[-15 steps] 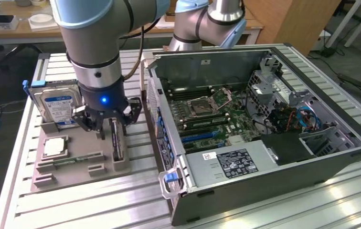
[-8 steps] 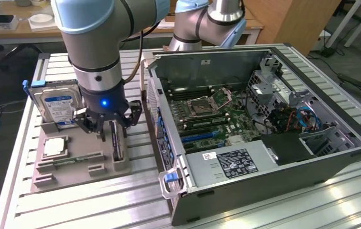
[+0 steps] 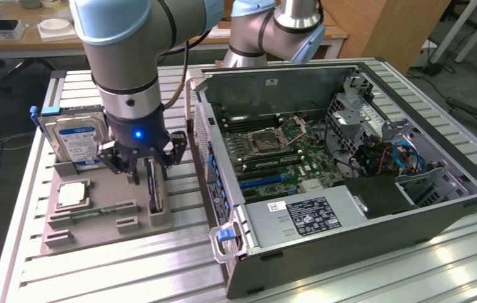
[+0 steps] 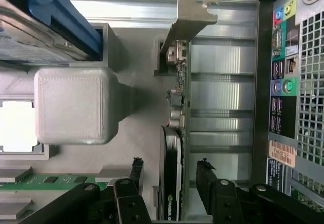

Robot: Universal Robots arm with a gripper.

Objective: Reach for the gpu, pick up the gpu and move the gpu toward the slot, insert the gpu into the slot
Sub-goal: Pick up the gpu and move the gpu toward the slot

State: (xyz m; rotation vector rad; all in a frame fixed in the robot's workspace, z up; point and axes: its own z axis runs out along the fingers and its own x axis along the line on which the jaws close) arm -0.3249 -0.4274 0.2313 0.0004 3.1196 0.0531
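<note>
Lighting: bright, even, indoor, given from overhead.
Glare: pale streaks are thrown on the slatted table [image 3: 440,252] at the exterior view's lower right; in the wrist view a square plate [image 4: 15,125] is washed out to white.
Shadows: a soft one is cast beside the grey block [image 4: 71,105]; the computer case [image 3: 306,218] is left dimmer inside.
Indicator: a blue lamp [image 3: 140,134] is lit on the arm [image 3: 125,69].

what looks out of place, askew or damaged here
Nothing stands out. The gpu stands on edge, straight, in the grey holder, with the open claw straddling it. The hard drive stands in its slot, the memory stick stands on edge, and the computer case shows no damage.
</note>
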